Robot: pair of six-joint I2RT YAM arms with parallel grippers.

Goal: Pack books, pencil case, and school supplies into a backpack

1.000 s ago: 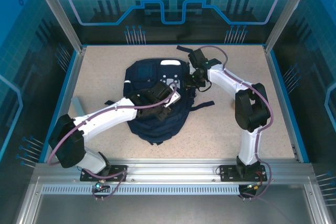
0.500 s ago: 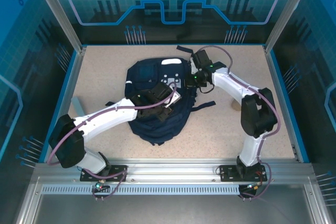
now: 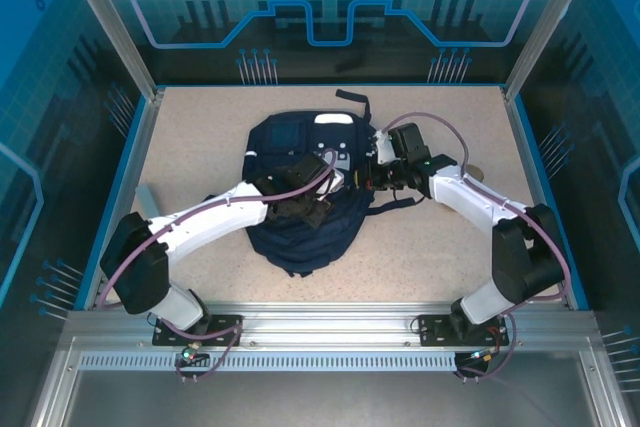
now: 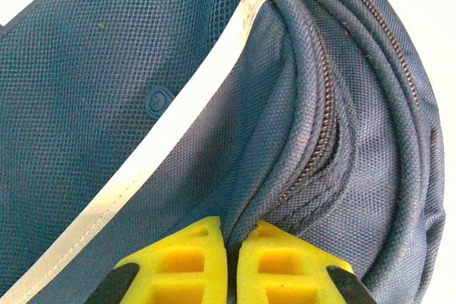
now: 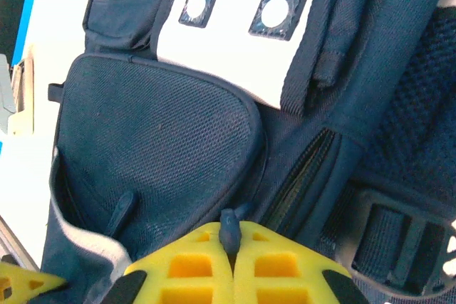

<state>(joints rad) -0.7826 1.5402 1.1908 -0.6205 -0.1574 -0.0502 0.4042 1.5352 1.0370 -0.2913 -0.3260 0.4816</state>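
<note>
Right wrist view: we see the right claw (image 5: 233,238) pressed together on a small dark blue tab (image 5: 229,226) that sticks up between its yellow fingers (image 5: 185,261). A second ago this claw was a little open and sat higher, near the top of the backpack (image 5: 356,105). Now it has come down to the bag's right side and shut tight. We think the tab is a zip pull, but it is too small for us to be sure. Just past it a dark zip line (image 5: 303,169) runs up the bag, next to a mesh pocket (image 5: 157,140).

In the left wrist view, the left claw (image 4: 230,238) is pressed together too. It pinches a fold of blue cloth (image 4: 249,197) right beside a zip (image 4: 324,97). It has hardly moved in the last second.

From above, the backpack lies flat in the middle of the table (image 3: 430,237). The left claw is on its middle and the right claw is at its right edge.

We judge that the bag is being opened: one claw holds the cloth, and the other has just caught the thing to pull. Packing comes after that. If the tab slips out, the zip will not move.
</note>
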